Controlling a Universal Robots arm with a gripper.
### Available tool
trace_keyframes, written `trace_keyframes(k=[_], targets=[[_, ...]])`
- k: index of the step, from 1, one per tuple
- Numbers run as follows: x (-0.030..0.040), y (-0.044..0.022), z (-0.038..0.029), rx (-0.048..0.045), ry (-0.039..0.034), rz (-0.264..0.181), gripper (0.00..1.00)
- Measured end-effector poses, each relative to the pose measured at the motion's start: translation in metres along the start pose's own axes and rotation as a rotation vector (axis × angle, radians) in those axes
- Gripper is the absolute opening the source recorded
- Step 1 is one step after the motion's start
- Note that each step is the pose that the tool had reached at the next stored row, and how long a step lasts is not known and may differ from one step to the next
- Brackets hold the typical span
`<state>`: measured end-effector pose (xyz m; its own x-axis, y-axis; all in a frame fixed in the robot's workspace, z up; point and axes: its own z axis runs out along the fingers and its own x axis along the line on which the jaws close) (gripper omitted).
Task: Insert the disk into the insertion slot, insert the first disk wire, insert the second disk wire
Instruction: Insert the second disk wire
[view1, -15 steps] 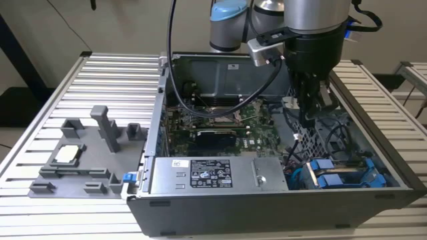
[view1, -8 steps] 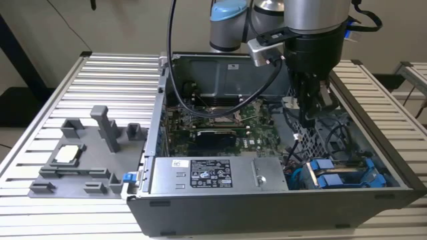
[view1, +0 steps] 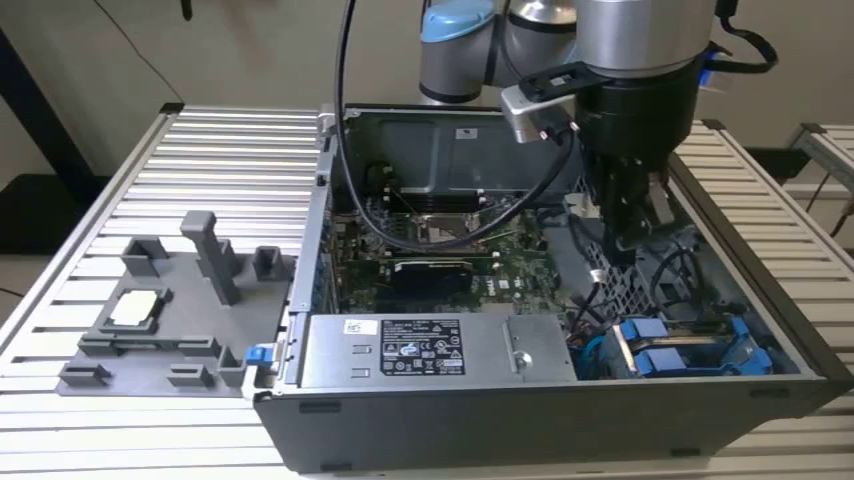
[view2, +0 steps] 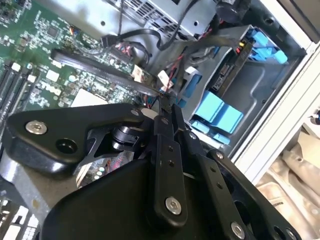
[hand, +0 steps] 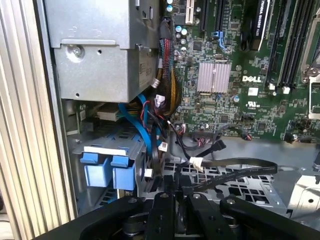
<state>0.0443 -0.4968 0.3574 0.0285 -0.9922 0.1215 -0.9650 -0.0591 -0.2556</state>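
Place: an open computer case (view1: 441, 420) sits on a ribbed metal table (view1: 200, 160); a grey holder stand (view1: 174, 320) lies on the table beside the case, on the exterior view's left.
Arm: the robot arm (view1: 641, 40) comes down from above into the case, on the exterior view's right.
Gripper: the gripper (view1: 625, 245) is low inside the case, over a grey metal cage with holes (hand: 235, 190); it is near the green board (view1: 441, 250).
Fingers: in both wrist views the two black fingers (view2: 159, 125) are close together; they look pinched on a thin black wire.
Wire: the black wire (hand: 240, 167) curves over the cage and ends at the finger tips; a small white plug (hand: 196, 162) hangs just beside it.
Disk: the disk (view1: 667, 352) sits inside the insertion slot (view1: 747, 345), in the front corner of the case on the exterior view's right; its bright blue tabs (hand: 107, 170) stick out side by side; most of its flat face is hidden.
Other wires: blue, red and black wires (hand: 150, 120) hang in a bunch between the disk and the green board.
Box: a grey box with a label (view1: 427, 350) sits at the front of the case, just beside the slot.
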Motion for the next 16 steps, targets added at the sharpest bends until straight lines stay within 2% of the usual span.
trace_keyframes(k=[2,3,11,13,16], targets=[[0.007,-0.001,0.0015,-0.0047,-0.0005,0.0,0.16],[0.0156,-0.0024,0.0032,-0.0107,-0.0011,-0.001,0.16],[0.0435,-0.0084,0.0089,-0.0355,-0.0026,-0.004,0.16],[0.0488,-0.0108,0.0105,-0.041,-0.0035,-0.004,0.16],[0.0501,-0.0162,0.0126,-0.0469,-0.0054,-0.004,0.16]])
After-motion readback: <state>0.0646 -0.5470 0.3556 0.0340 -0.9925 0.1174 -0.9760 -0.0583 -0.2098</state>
